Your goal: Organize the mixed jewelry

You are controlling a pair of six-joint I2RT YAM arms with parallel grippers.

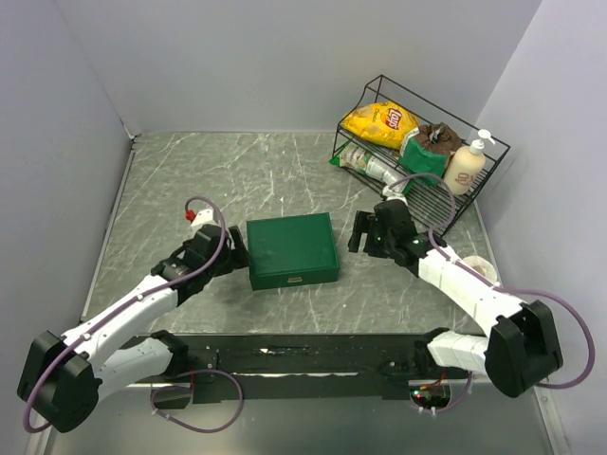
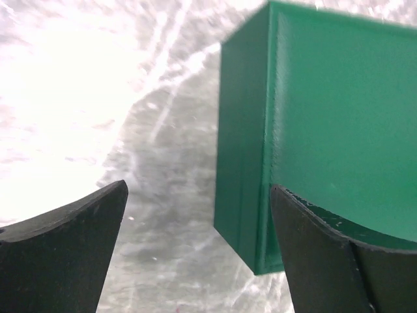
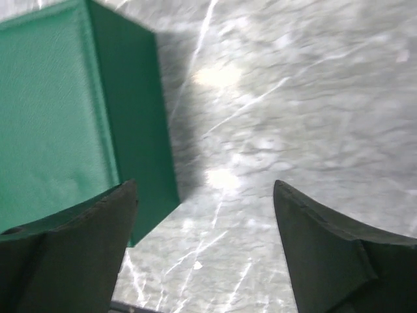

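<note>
A shut green box (image 1: 292, 249) lies flat in the middle of the marble table. The mixed jewelry is out of view in every frame. My left gripper (image 1: 237, 252) hangs just off the box's left side, open and holding nothing. In the left wrist view the left gripper (image 2: 199, 188) has its jaws wide apart, and the corner of the green box (image 2: 339, 117) shows beside the right-hand finger. My right gripper (image 1: 358, 233) sits just off the box's right side, also open. The right wrist view has the right gripper (image 3: 205, 184) over bare table, with the green box (image 3: 58, 117) behind its left finger.
A black wire rack (image 1: 422, 152) at the back right holds a yellow chip bag (image 1: 381, 121), a green packet and a pump bottle (image 1: 467, 163). A white round object (image 1: 479, 269) sits by the right arm. Walls close in on the left, back and right.
</note>
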